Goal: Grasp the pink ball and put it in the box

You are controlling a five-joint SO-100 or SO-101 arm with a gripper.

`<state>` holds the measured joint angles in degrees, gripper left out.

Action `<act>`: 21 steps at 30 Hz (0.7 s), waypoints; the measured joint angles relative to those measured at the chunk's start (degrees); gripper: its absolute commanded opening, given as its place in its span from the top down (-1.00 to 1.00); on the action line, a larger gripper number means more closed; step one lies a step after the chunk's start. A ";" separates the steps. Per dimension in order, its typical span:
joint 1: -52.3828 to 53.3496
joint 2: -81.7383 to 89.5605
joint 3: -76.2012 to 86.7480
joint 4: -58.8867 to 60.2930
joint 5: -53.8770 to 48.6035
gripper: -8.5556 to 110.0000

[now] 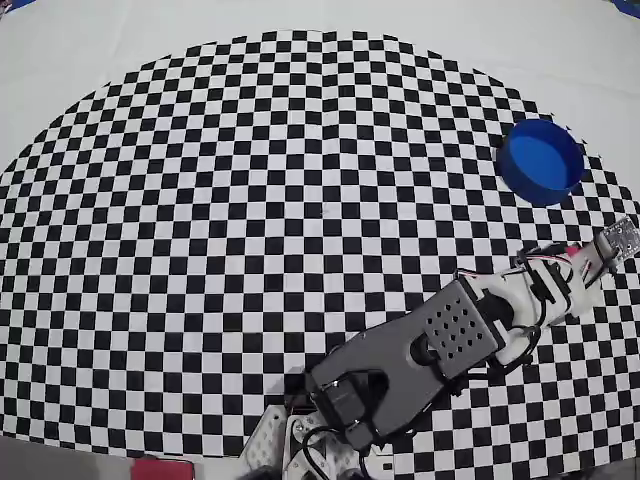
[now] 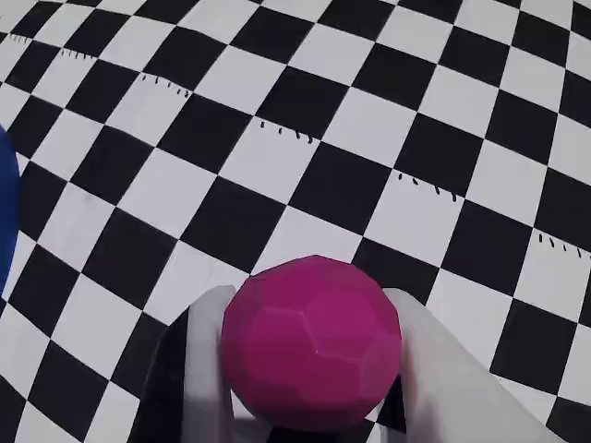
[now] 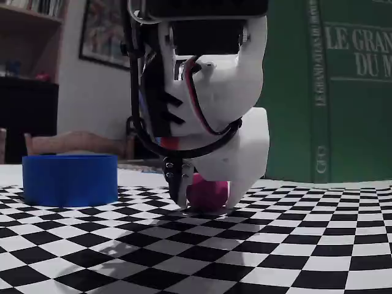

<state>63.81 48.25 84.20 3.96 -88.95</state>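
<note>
Two fingers of your white two-finger gripper [image 3: 205, 205] flank the small faceted magenta-pink ball [image 2: 311, 344], one on each side; in the wrist view the pale fingers [image 2: 443, 369] touch its left and right flanks, so the gripper is pinching the ball. In the fixed view the ball [image 3: 207, 192] sits low, at the black-and-white checkered tablecloth [image 3: 294, 245], between the dark fingertip and the white one. You can see only a sliver of pink in the overhead view, near the gripper [image 1: 590, 262] at the right edge of the cloth. Your round bright blue low-walled box [image 1: 541, 160] stands apart from the gripper, above it in the overhead view and to the left in the fixed view [image 3: 70, 179].
</note>
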 measured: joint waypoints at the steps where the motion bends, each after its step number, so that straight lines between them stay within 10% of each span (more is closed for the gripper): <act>1: 0.00 0.00 0.00 0.00 0.00 0.85; 21: 0.09 6.50 4.83 0.00 0.00 0.85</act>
<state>63.90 54.76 89.03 3.96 -88.95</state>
